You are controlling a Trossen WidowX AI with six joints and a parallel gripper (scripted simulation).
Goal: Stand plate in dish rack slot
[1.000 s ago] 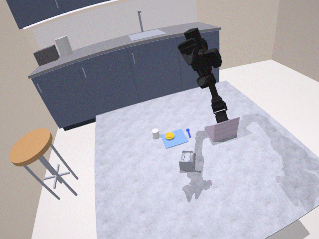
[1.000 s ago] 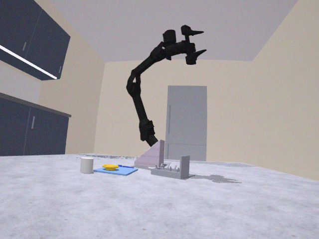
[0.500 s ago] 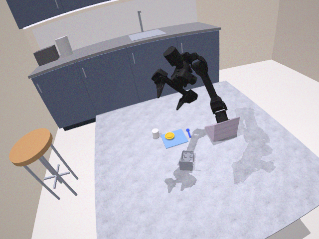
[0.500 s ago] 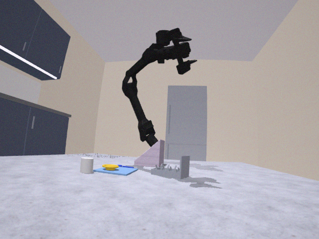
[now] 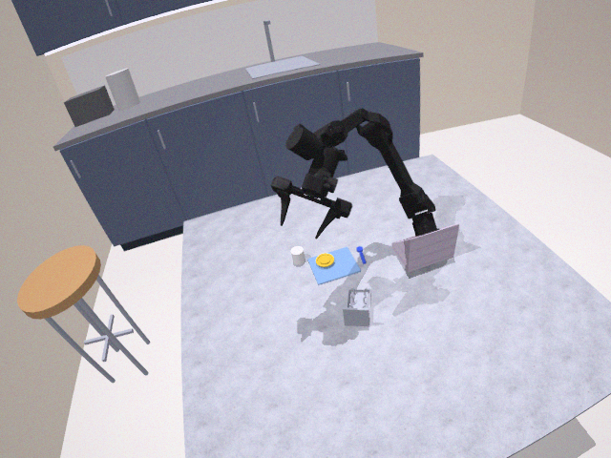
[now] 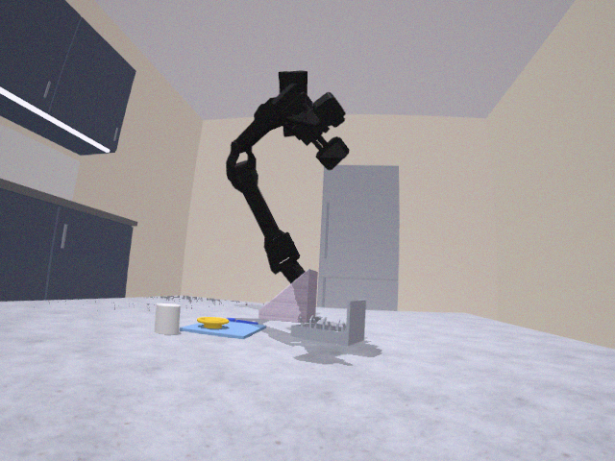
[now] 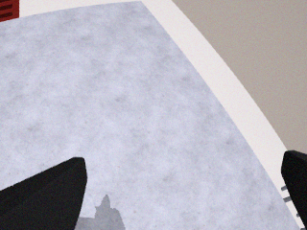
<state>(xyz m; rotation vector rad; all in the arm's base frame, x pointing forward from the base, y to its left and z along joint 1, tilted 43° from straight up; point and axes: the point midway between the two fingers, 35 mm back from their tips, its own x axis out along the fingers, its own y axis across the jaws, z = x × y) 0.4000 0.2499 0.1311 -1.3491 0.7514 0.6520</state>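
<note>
A: Where does the plate lie from the fingers?

B: Below them and a little to the near side, as the top view has it; the gripper hangs high above the table, tips pointing down, and the plate rests flat on a blue mat, well apart from both tips; there is one arm only, so no choice of which to send.

A: And the fingers themselves?

B: Spread nearly to their full width, with nothing between them; the wrist view shows bare table surface in the gap, with a dark tip at either edge.

A: Any long axis to mind?

B: The plate is round, so none in plan; it lies face up, and I judge the coming move to be a descent onto its rim; the dish rack sits further still to the near side of the fingers, beyond the plate.

A: Count for me.

B: One yellow plate; one dish rack; one blue mat; one white cup beside the mat; one small blue utensil on the mat's other side; one pink wedge-shaped block at the arm's base.
</note>
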